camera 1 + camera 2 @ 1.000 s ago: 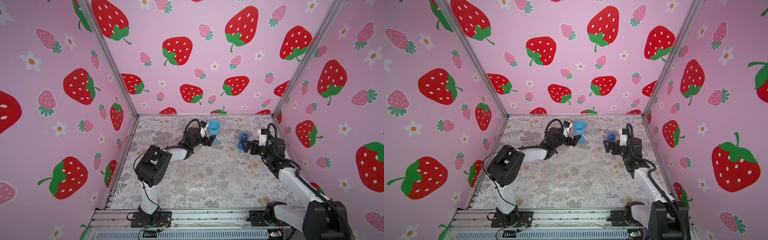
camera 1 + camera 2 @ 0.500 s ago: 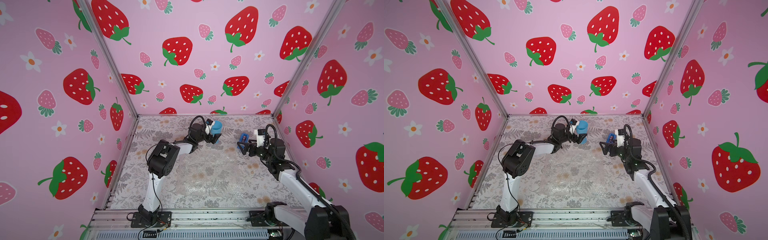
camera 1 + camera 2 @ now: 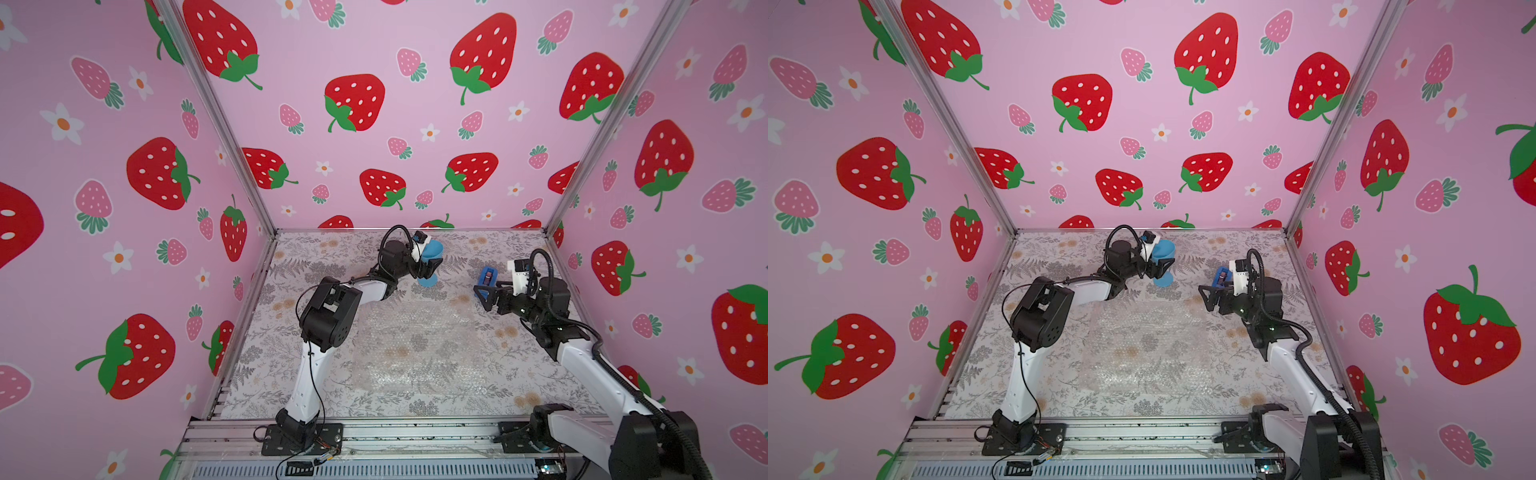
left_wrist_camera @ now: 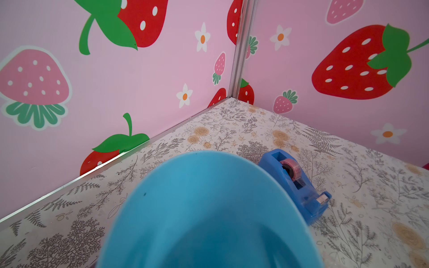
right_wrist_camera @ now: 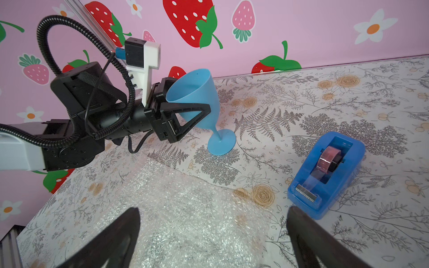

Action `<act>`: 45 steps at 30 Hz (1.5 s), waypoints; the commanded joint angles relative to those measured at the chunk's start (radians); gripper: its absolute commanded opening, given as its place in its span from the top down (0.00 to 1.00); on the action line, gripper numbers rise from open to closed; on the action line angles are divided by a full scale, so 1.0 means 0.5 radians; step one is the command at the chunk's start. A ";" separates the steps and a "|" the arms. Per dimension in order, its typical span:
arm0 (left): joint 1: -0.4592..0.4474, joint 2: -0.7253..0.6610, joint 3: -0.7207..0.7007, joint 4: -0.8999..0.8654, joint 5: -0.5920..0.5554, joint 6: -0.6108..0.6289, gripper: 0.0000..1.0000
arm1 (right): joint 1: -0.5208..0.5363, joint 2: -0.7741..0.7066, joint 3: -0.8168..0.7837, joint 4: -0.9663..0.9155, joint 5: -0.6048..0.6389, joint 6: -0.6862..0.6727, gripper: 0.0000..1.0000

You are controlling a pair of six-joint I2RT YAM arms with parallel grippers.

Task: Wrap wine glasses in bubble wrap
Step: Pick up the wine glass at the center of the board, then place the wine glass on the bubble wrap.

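The wine glass (image 3: 432,250) (image 3: 1165,251), a light-blue goblet, stands on its foot near the back wall. My left gripper (image 3: 433,262) (image 3: 1163,266) reaches in with its jaws either side of the cup. In the right wrist view the near finger (image 5: 195,111) lies across the goblet (image 5: 195,90), and the far finger is hidden. The cup (image 4: 209,208) fills the lower middle of the left wrist view. The bubble wrap (image 3: 415,345) (image 3: 1142,345) lies flat mid-table. My right gripper (image 3: 482,297) (image 5: 213,208) hangs open and empty over the sheet's far right corner (image 5: 181,220).
A darker blue tape dispenser (image 3: 486,276) (image 5: 325,174) with pink tape sits right of the goblet, just beyond my right gripper. Pink strawberry walls close in the back and both sides. A metal rail (image 3: 395,436) with the arm bases runs along the front edge.
My left arm has reached toward the back wall and its jaws have come round the goblet's cup and narrowed a little. The right gripper shifted slightly to the left.
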 commanded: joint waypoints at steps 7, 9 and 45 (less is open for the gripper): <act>0.000 -0.616 -0.458 -0.074 -0.315 -0.206 0.24 | 0.106 -0.034 0.155 -0.249 0.048 -0.026 0.02; 0.000 -0.818 -0.623 -0.142 -0.341 -0.258 0.25 | 0.136 -0.017 0.201 -0.323 0.077 -0.027 0.02; -0.003 -1.138 -0.547 -3.107 -0.514 -1.187 0.46 | 0.681 0.471 0.343 -0.468 0.092 0.395 0.09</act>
